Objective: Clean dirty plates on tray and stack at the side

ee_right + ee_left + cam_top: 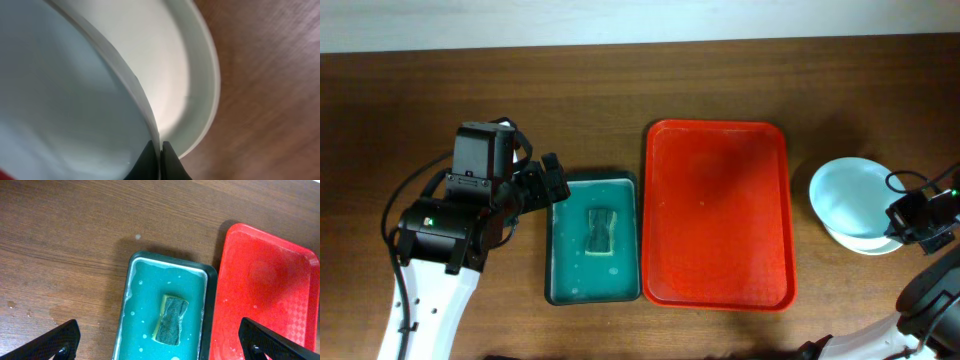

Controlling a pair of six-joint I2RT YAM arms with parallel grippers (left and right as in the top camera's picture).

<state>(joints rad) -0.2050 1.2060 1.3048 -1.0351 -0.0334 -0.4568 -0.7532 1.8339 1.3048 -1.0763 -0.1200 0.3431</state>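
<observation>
The red tray (718, 215) lies in the middle of the table with no plates on it; it also shows in the left wrist view (265, 285). The plates (850, 200) sit stacked to its right. My right gripper (159, 160) is shut on the rim of the top pale-blue plate (65, 100), held tilted over a white plate (175, 70) beneath it. In the overhead view the right gripper (905, 225) is at the stack's right edge. My left gripper (160, 347) is open and empty, hovering over the teal tray; overhead it (548, 185) is at that tray's left edge.
A dark teal-green tray (567, 240) with soapy water holds a sponge (602, 231) left of the red tray. Both show in the left wrist view, the tray (145, 295) and the sponge (171, 320). Brown wooden table (570, 90) lies around them.
</observation>
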